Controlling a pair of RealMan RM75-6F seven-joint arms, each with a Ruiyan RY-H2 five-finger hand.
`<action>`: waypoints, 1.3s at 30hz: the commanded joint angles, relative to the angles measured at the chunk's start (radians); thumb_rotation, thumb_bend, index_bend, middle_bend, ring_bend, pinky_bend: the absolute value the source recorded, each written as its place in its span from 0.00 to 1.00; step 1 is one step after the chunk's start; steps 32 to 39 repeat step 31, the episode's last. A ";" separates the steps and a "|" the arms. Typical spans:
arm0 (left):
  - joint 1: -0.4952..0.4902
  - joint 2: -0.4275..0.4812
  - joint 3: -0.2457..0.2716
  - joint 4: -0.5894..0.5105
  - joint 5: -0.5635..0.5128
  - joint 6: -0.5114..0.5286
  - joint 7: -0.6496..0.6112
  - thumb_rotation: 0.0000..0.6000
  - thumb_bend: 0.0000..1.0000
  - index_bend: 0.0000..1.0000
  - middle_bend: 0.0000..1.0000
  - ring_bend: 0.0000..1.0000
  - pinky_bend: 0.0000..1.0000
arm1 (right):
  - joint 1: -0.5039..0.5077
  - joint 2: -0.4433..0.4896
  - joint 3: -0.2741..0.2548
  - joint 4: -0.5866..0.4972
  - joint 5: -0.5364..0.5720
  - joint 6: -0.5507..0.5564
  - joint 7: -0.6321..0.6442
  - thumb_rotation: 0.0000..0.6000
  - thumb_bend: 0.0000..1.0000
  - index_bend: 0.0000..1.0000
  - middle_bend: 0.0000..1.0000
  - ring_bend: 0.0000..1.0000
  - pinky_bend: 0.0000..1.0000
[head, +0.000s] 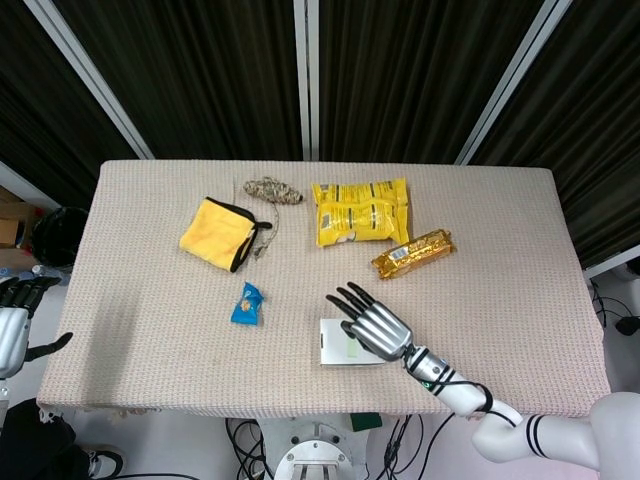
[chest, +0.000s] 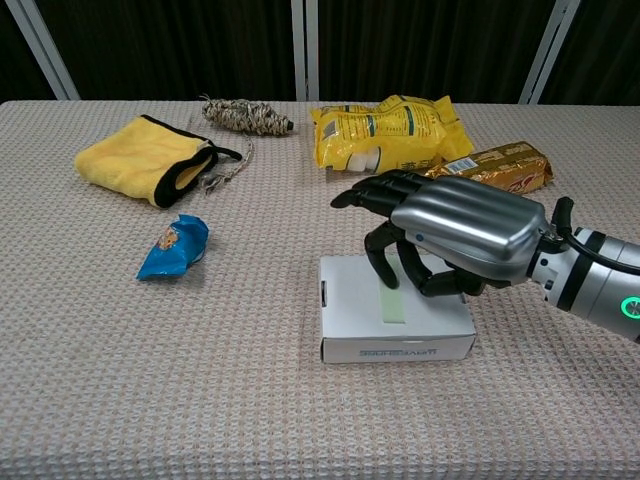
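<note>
- table (head: 520, 260), beige woven cover, carries everything; landmark below is the white box.
- yellow snack bag (head: 360, 211) lies flat, well behind the white box, toward the far edge.
- yellow cloth (head: 216, 232) with black trim, far-left of the white box, behind the blue packet.
- right hand (head: 372, 322) hovers over the right half of the white box, palm down, fingers spread and reaching out, thumb hanging down near the box top; holds nothing. Contact with the box top: cannot tell.
- white box (head: 336, 343) lies flat near the front edge of the table, green strip on top, partly under the right hand.
- gold bar wrapper (head: 412, 253) behind-right of the white box, just in front of the yellow snack bag.
- twine bundle (head: 272, 189) far behind-left of the white box, beside the yellow cloth.
- left hand (head: 14, 320) off the table, far left of the white box, fingers loosely apart, holding nothing.
- blue packet (head: 247, 302), crumpled, just left of the white box and slightly behind it.
</note>
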 joint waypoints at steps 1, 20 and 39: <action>0.001 0.001 0.000 -0.002 0.001 0.003 0.001 1.00 0.06 0.22 0.22 0.20 0.14 | -0.002 0.001 0.006 0.003 0.004 0.010 -0.005 1.00 1.00 0.59 0.04 0.00 0.00; 0.010 0.005 0.002 -0.014 0.022 0.034 0.017 1.00 0.06 0.22 0.22 0.20 0.15 | -0.251 0.201 0.110 0.048 0.157 0.396 -0.017 0.98 0.40 0.08 0.00 0.00 0.00; 0.015 -0.004 -0.005 -0.015 0.030 0.063 0.032 1.00 0.06 0.22 0.22 0.18 0.14 | -0.392 0.345 0.153 -0.048 0.367 0.396 0.005 0.70 0.18 0.00 0.00 0.00 0.00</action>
